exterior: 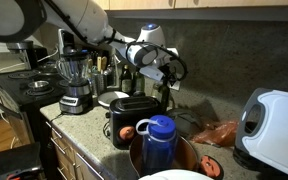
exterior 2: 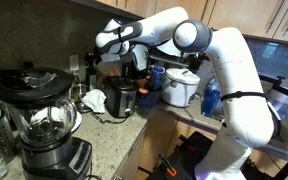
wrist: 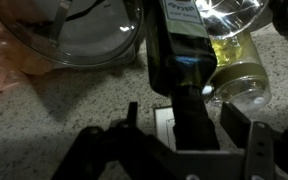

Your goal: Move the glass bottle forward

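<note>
We're looking down the wrist view, and the glass bottle (wrist: pixel 180 62) fills the middle of the frame, dark and slim, with its pale label at the top edge. It stands on the speckled stone counter (wrist: pixel 74 100). The gripper (wrist: pixel 181 118) comes in from the bottom of the frame with its jaws spread wide. One finger sits left of the bottle with counter showing between them. The other is just beside it on the right, and we can't tell whether that one touches. There's no clamp on the glass that we can see.

Right of the bottle is a clear jar (wrist: pixel 239 72) of yellowish liquid, close against it. At upper left we see a glass bowl (wrist: pixel 74 30), and something orange at the left edge.

In both exterior views the white arm reaches over the counter toward the back wall, gripper (exterior: pixel 162 72) (exterior 2: pixel 134 60) raised behind the black toaster (exterior: pixel 134 110) (exterior 2: pixel 119 98). A blue plastic bottle (exterior: pixel 159 140) stands in the foreground in an exterior view, and a blender (exterior 2: pixel 39 120) at lower left. The glass bottle itself is dark but can be made out there.
</note>
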Controlling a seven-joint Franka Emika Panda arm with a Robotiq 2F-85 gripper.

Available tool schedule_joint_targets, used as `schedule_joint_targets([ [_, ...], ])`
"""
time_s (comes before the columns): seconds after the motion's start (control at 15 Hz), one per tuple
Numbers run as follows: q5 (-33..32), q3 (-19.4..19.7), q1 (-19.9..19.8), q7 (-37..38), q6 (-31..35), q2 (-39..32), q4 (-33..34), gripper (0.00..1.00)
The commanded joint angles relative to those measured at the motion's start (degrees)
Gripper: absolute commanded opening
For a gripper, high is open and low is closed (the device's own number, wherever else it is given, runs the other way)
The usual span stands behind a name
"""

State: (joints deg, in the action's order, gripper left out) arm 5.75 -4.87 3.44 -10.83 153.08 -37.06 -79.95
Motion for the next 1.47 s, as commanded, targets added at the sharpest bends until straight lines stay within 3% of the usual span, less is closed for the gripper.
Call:
schedule_joint_targets([
  [0.0,-1.1,-0.6,-0.2,1.5,1.9,-1.1,1.5,0.53],
  [0.27,-1.1,-0.8,-0.3,1.4,3.2,-0.9,0.9,0.22],
  [0.4,-1.2,-0.9,-0.4,1.3,3.3,-0.8,0.6,0.11],
  [0.47,-1.3,-0.8,-0.3,1.4,3.3,-0.7,0.4,0.15],
  [1.0,-2.0,0.4,0.6,3.4,2.1,2.5,-2.2,0.15],
  [1.4,-3.0,0.9,1.2,6.8,3.3,6.8,-8.2,0.15],
])
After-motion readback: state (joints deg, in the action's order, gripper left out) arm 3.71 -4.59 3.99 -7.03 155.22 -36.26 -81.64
